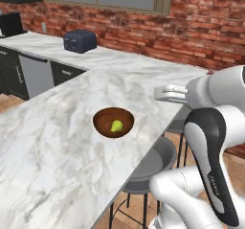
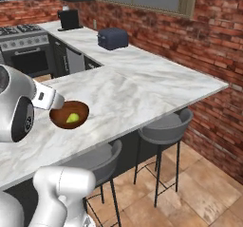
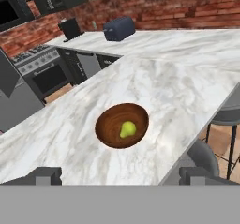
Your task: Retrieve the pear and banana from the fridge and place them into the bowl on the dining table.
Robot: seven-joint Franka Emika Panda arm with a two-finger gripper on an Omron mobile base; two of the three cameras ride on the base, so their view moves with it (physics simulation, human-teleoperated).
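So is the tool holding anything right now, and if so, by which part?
Nothing is held. The tool is open and empty, back from the bowl, and the pear already lies in the bowl on the dining table.

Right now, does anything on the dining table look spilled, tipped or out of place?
Nothing stands out. The bowl sits upright on the dining table, back from its edge, with the pear resting inside it. No banana is in the bowl yet. The gripper is open and empty, apart from the bowl.
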